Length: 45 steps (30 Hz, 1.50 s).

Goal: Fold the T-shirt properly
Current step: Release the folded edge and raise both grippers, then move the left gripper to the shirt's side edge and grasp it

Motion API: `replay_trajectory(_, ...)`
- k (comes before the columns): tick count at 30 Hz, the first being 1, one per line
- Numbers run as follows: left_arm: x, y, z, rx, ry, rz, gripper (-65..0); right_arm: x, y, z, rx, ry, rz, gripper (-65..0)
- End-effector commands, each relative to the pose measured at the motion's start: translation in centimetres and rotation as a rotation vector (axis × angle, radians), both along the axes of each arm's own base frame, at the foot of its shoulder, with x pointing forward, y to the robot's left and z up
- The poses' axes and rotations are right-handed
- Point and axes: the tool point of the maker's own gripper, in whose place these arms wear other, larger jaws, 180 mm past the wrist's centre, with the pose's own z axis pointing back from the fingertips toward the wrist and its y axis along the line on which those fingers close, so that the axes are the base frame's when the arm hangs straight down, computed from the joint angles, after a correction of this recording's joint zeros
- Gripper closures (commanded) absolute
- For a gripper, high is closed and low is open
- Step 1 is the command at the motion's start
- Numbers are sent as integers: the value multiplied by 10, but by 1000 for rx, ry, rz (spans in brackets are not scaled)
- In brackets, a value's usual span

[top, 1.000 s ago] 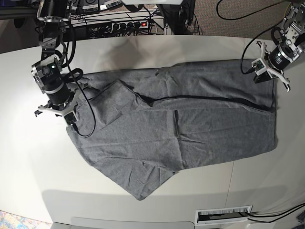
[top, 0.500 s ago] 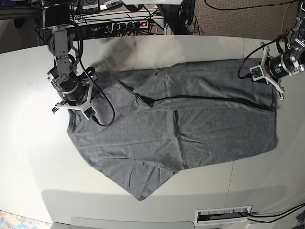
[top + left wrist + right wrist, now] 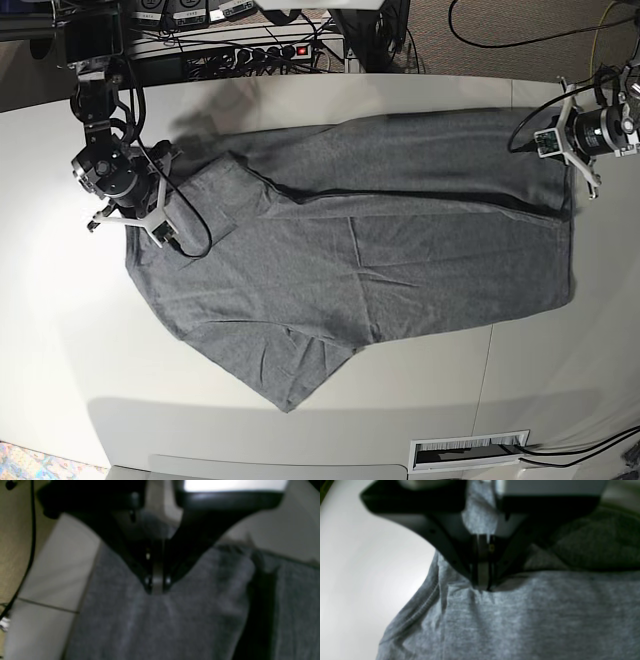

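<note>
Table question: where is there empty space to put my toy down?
The white table is bare left of the heather-grey cotton T-shirt and along the near edge below its hem. The far side is crowded: both arms hold the shirt there, with cables behind.

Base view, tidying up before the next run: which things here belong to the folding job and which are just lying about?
Job:
plain heather-grey cotton T-shirt
left pincer
right pincer

Lying about:
black power strip
black cables
white slotted vent plate
</note>
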Motion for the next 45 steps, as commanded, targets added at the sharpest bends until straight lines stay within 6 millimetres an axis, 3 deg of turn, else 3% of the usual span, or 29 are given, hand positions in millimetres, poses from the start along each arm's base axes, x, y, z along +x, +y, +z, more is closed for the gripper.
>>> replay_trajectory(1, -2, 7, 5, 18, 6, -12, 0, -5, -17, 3, -65, 32, -17, 0)
replay_trajectory(11, -32, 11, -10, 51, 78, -32, 0, -22, -18, -4, -56, 133, -40, 0)
replay_trajectory(22, -30, 22, -4, 79, 75, -54, 0, -55, 1, -6, -47, 158, 23, 0)
replay_trajectory(29, -23, 22, 9, 63, 49, -94, 0, -44, -2, 7, -48, 94, 20, 0)
replay_trajectory(37, 5, -5, 36, 25, -89, -125, 0, -25, -21, 33, -5, -34, -44, 0)
replay_trajectory(45, 70, -7, 81, 11, -289, -95, 0, -21, -19, 40, 43, -62, -57, 0)
